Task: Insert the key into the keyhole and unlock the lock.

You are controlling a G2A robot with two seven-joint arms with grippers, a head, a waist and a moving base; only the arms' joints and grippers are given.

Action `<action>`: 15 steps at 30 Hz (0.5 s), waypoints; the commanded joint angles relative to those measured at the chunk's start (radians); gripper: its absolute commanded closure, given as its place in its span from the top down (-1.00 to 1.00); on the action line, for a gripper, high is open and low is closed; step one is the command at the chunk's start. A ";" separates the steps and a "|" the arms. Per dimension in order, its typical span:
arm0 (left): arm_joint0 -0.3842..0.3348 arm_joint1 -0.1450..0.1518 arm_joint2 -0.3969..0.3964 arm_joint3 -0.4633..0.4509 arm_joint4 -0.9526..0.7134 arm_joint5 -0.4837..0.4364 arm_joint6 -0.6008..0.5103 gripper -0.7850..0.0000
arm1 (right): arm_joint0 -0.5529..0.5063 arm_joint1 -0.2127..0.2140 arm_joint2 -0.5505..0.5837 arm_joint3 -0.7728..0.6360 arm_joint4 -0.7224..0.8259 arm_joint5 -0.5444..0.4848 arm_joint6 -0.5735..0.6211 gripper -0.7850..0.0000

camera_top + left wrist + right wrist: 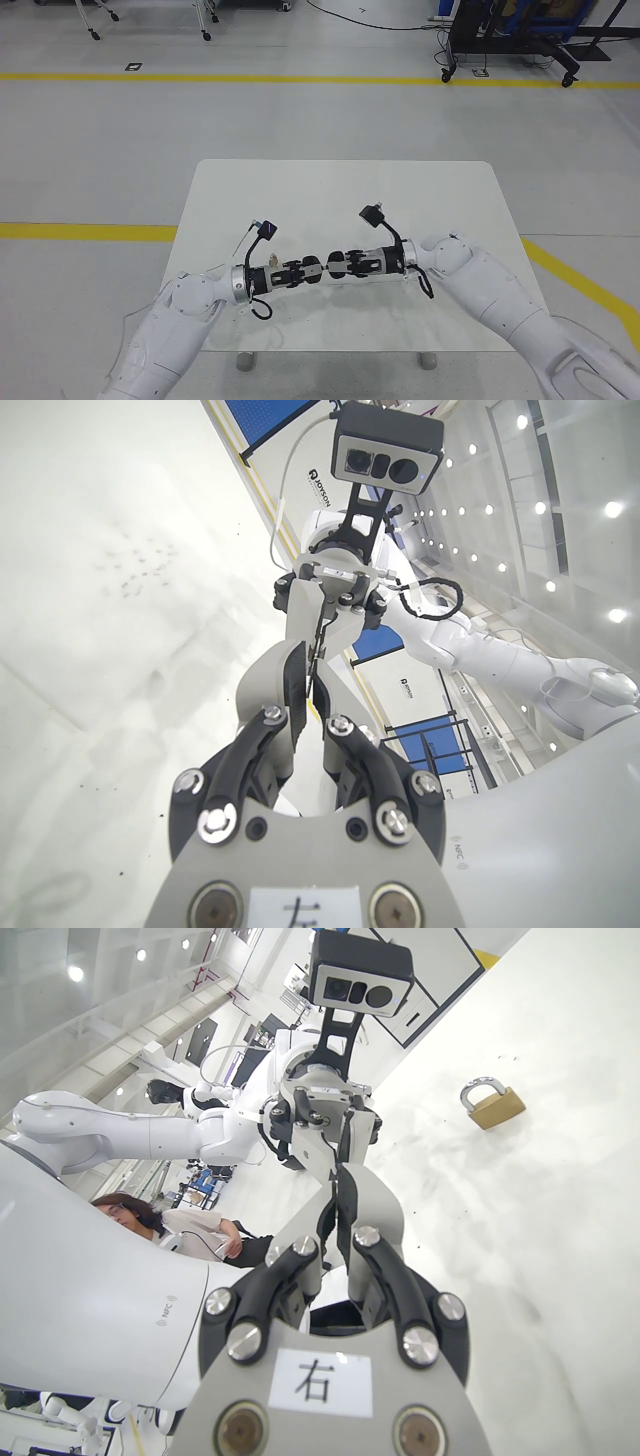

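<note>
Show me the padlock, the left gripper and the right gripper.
padlock (pixel 497 1110), right wrist view, brass body.
left gripper (pixel 311 659), left wrist view, between fingertips.
right gripper (pixel 340 1185), right wrist view, between fingertips.

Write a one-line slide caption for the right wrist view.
Right gripper and left gripper tip to tip above the table; brass padlock lies apart on it.

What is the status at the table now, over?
Left gripper and right gripper both shut, tip to tip, on thin key. Padlock lying on table, apart from both. Nothing seen in the way.

The left gripper (pixel 311 665) and right gripper (pixel 340 1178) meet tip to tip, fingers (pixel 295 680) pressed closed.
</note>
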 commanded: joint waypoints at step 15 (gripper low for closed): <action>0.010 0.002 -0.034 0.004 -0.076 -0.006 0.066 1.00 | -0.108 0.074 0.178 0.029 0.028 -0.157 -0.197 -1.00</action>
